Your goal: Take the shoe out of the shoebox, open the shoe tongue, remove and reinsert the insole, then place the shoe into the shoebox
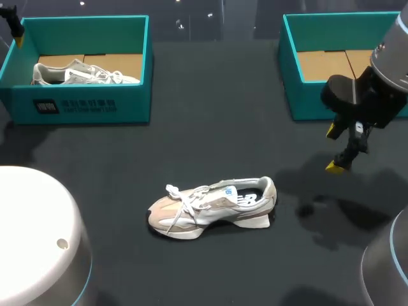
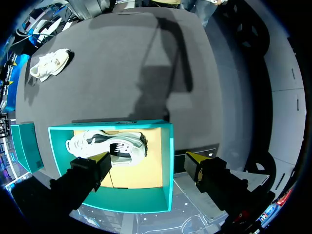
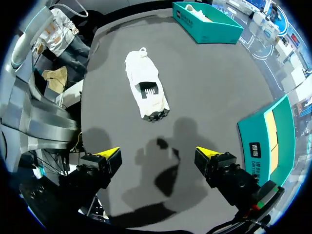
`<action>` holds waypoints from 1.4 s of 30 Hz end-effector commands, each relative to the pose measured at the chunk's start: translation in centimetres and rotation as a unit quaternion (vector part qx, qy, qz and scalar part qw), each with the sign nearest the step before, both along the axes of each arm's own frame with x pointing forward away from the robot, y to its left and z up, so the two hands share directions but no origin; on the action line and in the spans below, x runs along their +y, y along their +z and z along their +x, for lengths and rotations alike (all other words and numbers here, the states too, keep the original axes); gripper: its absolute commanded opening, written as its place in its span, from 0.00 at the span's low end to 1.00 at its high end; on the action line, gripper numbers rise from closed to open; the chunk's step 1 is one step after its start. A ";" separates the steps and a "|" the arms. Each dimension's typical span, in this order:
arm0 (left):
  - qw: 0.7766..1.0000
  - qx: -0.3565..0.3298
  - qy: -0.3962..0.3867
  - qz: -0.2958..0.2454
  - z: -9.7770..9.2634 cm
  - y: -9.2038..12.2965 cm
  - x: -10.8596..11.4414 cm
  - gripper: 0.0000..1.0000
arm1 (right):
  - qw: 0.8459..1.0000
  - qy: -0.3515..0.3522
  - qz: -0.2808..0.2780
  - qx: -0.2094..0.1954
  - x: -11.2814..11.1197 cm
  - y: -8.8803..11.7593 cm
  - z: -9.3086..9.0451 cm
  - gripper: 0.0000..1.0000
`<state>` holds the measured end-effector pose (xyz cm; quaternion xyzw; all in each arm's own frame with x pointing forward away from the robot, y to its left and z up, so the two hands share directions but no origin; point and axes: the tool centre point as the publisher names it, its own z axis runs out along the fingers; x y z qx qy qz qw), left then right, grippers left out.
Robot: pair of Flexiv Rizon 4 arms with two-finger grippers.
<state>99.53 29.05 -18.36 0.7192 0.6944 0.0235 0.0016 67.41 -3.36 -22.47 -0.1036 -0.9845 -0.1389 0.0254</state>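
Right tool (image 1: pixel 333 149) hangs open, apart from the shoe (image 1: pixel 213 207); left tool (image 2: pixel 147 160) open above a shoebox (image 2: pixel 168 175).

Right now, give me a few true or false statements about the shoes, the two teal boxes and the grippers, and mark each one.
1. The beige and white sneaker lies on the dark table, outside both boxes. True.
2. The teal shoebox on the right holds a shoe. False: the part of its floor that shows is bare cardboard.
3. The right gripper is shut on the beige and white sneaker. False: it is open and empty, over the table and apart from that sneaker.
4. The teal shoebox on the left holds a white and grey sneaker. True.
5. The left gripper hangs over the sneaker on the table. False: it is open above the teal shoebox on the left.
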 end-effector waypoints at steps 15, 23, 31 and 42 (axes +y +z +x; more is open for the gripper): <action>1.000 0.000 -0.001 0.001 0.1 0.0 0.0 1.00 | 0.979 0.140 0.096 -0.109 -3.3 -2.3 -0.1 1.00; 1.000 0.000 -0.001 0.001 0.1 0.0 0.0 1.00 | 0.978 0.120 0.128 -0.112 -4.1 -4.1 0.1 1.00; 1.000 0.000 -0.001 0.001 0.1 0.0 0.0 1.00 | 0.973 0.115 0.162 -0.118 -4.7 -5.8 0.6 1.00; 1.000 0.000 -0.001 0.001 0.1 0.0 0.0 1.00 | 0.967 0.092 0.208 -0.116 -4.7 -7.6 0.8 1.00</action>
